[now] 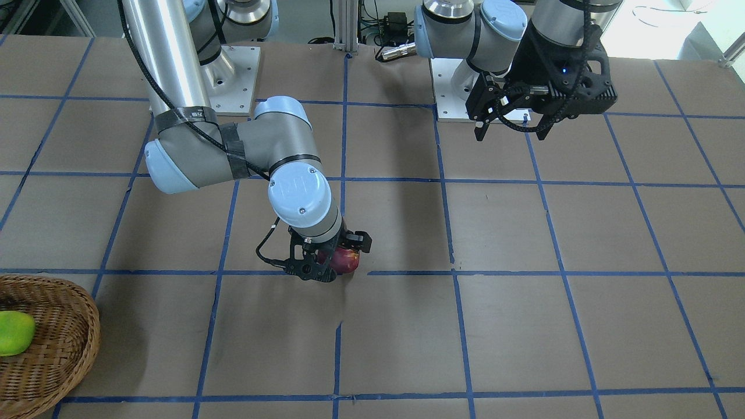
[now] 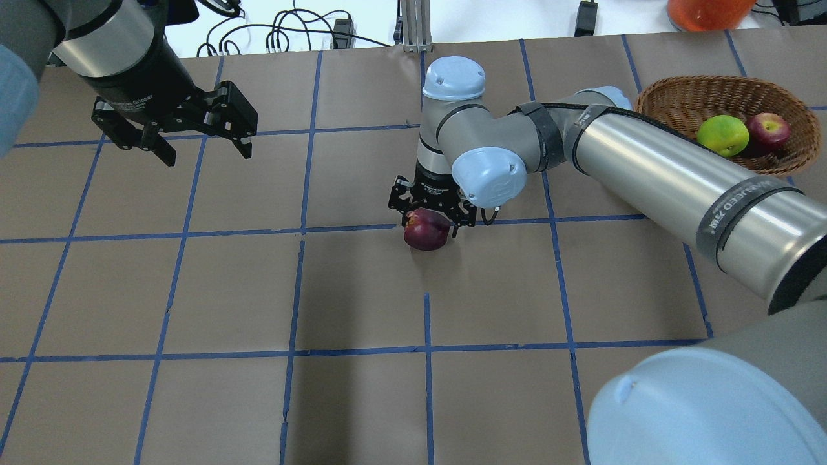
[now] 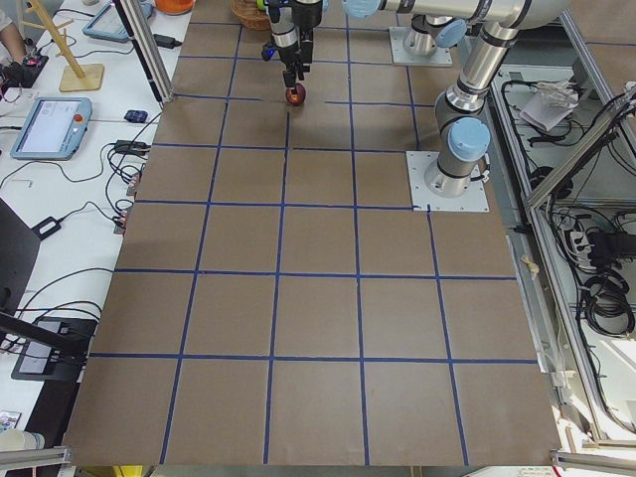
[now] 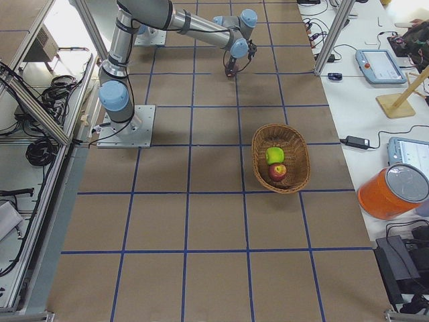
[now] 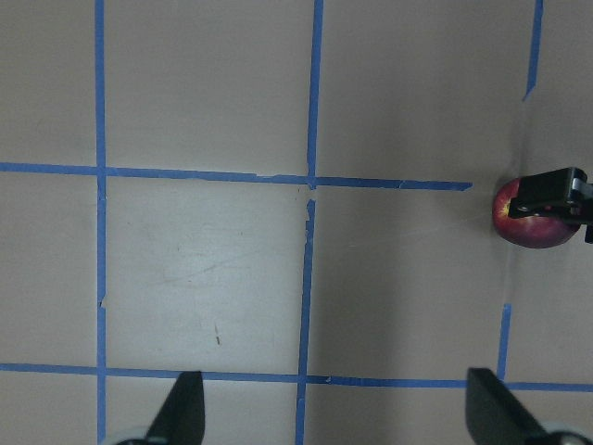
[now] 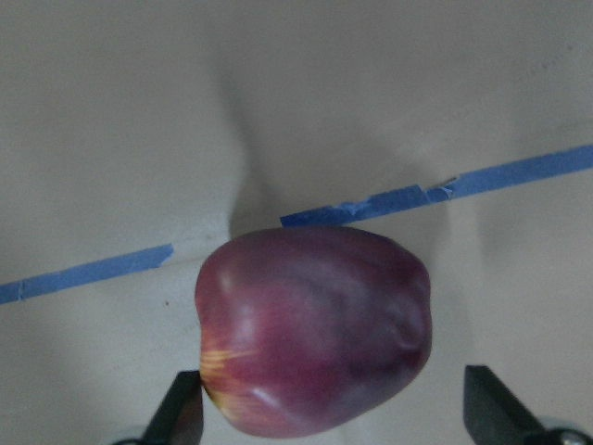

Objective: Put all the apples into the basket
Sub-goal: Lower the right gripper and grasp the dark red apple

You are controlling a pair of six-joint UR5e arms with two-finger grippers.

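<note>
The dark maroon apple (image 2: 426, 231) lies on the brown table by a blue tape line, near the middle; it fills the right wrist view (image 6: 315, 329). My right gripper (image 2: 431, 219) is lowered over it, open, with a finger on each side; one finger looks to touch it, the other stands apart. The wicker basket (image 2: 711, 84) at the far right holds the green apple (image 2: 723, 135) and the red apple (image 2: 768, 129). My left gripper (image 2: 208, 155) hangs open and empty above the far left of the table.
An orange container (image 2: 707, 10) stands beyond the basket, off the table's far edge. The arm bases (image 1: 233, 75) sit at the robot's side. Blue tape lines grid the brown surface. Tablets and cables (image 4: 379, 64) lie on the side bench.
</note>
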